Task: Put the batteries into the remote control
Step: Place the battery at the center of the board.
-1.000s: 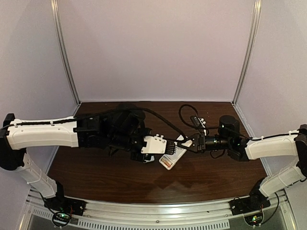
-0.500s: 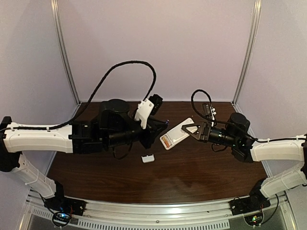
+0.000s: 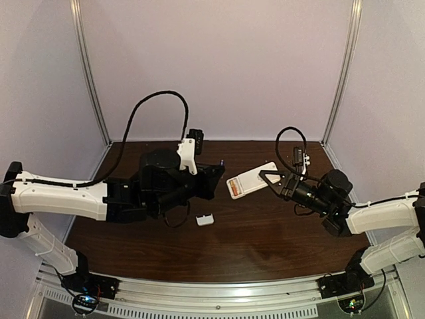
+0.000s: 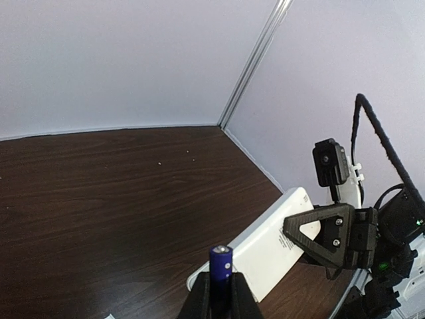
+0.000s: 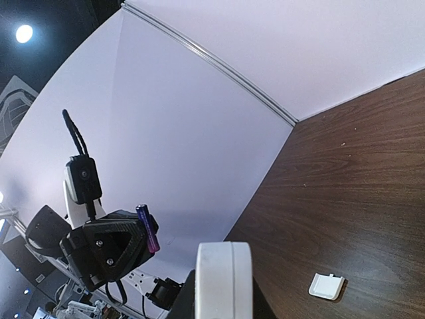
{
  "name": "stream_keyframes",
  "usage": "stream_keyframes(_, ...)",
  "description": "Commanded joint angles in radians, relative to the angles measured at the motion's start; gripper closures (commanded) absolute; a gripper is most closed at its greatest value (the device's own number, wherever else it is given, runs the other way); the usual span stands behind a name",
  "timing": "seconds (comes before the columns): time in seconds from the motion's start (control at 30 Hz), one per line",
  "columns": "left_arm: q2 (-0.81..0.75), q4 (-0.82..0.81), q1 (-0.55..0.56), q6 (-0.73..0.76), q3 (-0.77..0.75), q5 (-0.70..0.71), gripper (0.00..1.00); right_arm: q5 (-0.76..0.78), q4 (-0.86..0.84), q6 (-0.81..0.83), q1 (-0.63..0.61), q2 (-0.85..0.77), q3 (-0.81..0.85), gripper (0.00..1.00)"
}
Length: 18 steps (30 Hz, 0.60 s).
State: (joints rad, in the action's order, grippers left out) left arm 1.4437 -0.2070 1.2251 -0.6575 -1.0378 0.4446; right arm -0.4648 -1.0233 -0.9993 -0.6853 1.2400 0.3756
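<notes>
Item: battery, purple, light, stiff, slick; left gripper pinches its base. Beside battery: remote, rigid; right gripper clamps one end.

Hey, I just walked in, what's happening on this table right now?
The left arm grips the purple battery in its jaws, above the table. The right arm holds the white remote control in the air nearby, with what looks like the orange battery already in its open compartment. The small white cover lies on the table below them.
</notes>
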Motion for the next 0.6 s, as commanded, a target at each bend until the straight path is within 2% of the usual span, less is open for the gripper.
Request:
stream_keyframes(0.0, 0.019, -0.175, 0.014, -0.003, 0.063, 0.048, 1.0, 0.067, -0.145, -0.009, -0.016, -0.004, -0.032, 1.0)
stream_keyframes(0.13, 0.041, -0.32, 0.041, 0.058, 0.11, 0.071, 1.0, 0.125, -0.183, -0.006, -0.034, 0.0, -0.059, 1.0)
stream_keyframes(0.33, 0.08, -0.435, 0.044, 0.076, 0.134, 0.05, 1.0, 0.219, -0.239, 0.012, -0.077, 0.024, -0.086, 1.0)
stream_keyframes(0.57, 0.128, -0.41, 0.048, 0.007, 0.094, 0.071, 1.0, 0.287, -0.381, -0.006, -0.108, 0.133, -0.102, 1.0)
